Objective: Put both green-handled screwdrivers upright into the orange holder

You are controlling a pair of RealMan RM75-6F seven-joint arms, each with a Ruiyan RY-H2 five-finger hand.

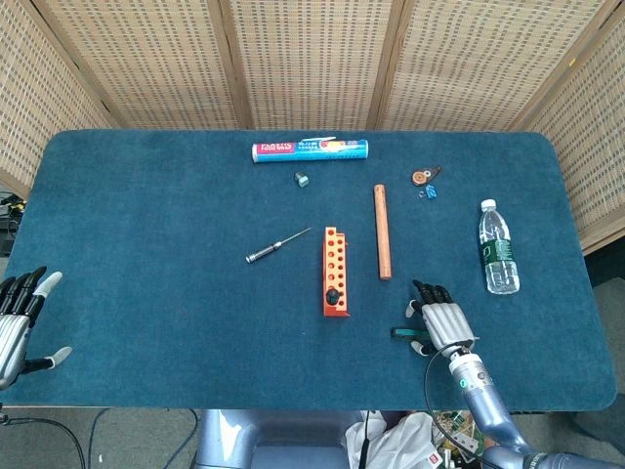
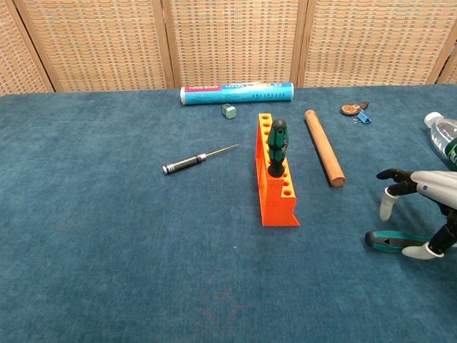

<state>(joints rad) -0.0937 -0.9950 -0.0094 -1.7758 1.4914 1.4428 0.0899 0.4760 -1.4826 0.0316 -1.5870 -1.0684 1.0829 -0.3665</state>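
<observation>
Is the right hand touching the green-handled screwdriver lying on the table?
Cannot tell. In the chest view the right hand has its thumb tip at the screwdriver handle, but neither view plainly shows contact or a gap.

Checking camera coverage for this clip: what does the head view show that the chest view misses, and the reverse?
Only the head view shows the left hand at the table's near-left edge and the whole water bottle. Only the chest view shows that the screwdriver in the orange holder stands upright, green handle up. Both show the right hand over the second green-handled screwdriver, which lies flat, and the wooden rod.
</observation>
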